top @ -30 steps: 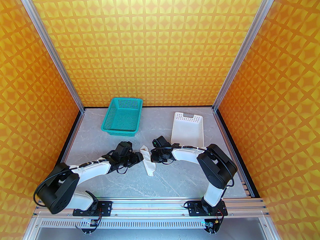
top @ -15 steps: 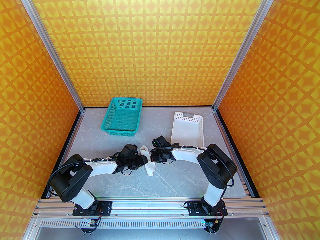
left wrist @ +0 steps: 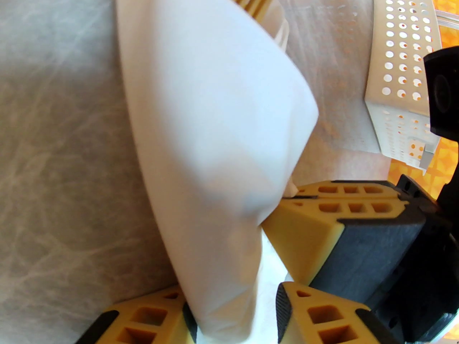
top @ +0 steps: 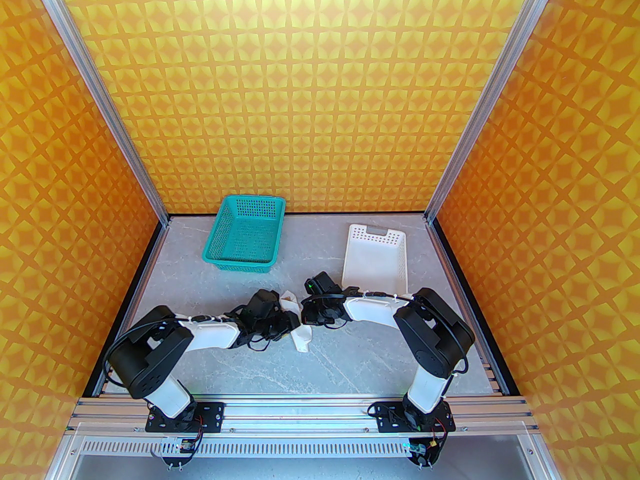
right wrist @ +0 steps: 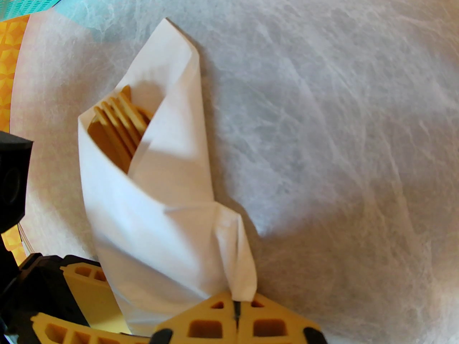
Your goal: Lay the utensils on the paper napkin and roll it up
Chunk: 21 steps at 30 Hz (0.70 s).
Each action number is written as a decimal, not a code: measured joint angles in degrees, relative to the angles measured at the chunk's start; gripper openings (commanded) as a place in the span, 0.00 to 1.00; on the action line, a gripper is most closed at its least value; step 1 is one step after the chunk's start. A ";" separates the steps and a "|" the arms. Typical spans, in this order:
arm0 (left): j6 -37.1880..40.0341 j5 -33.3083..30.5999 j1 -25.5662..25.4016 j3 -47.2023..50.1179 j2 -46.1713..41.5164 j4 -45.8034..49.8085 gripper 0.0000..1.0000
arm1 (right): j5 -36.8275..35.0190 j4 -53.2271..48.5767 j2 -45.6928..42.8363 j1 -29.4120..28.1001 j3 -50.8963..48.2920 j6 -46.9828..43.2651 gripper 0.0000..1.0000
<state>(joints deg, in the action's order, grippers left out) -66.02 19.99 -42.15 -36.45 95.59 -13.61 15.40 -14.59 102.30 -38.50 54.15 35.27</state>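
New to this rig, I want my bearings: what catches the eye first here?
The white paper napkin lies rolled into a cone at the centre of the table, tan fork tines poking from its open end. The right gripper pinches a loose corner, the left gripper straddles the roll; a teal basket and white basket stand behind.
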 measured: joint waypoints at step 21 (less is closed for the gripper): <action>-1.95 -2.89 -1.05 0.15 0.98 -1.42 0.00 | 0.96 2.23 -1.33 0.87 -2.14 0.72 0.10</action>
<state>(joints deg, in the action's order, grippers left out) -67.96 17.10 -43.20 -36.29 96.57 -15.03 16.36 -12.36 100.97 -37.63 52.01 35.99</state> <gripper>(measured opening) 0.060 0.052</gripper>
